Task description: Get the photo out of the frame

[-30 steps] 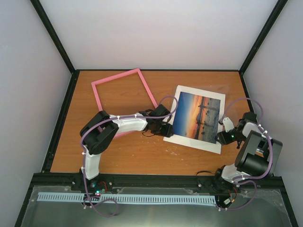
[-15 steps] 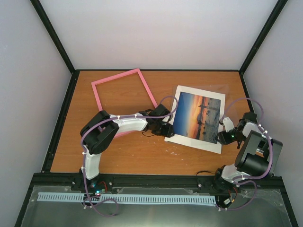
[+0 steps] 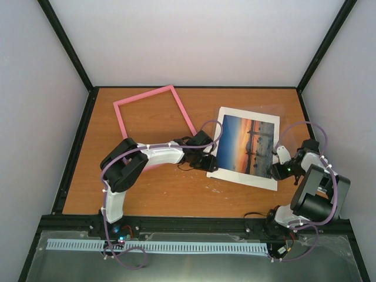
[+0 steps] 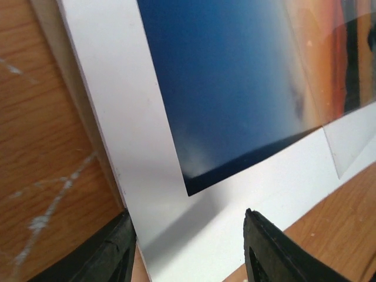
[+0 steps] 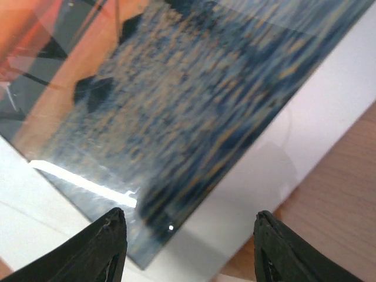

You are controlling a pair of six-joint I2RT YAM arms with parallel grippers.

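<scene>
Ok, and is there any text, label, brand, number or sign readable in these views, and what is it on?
None can be read in any view.
The photo shows only a sunset image inside a blank white margin.
The frame is plain pink, with no marking.
Nothing legible shows on the left arm or the right arm.

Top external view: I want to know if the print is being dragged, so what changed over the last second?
The white-margined sunset photo slid slightly right at its near-left corner, the left gripper there shifting with it. The right arm's elbow sank a little. No grip or release shows. The pink rectangular frame and the right gripper at the photo's right edge stayed put.
</scene>
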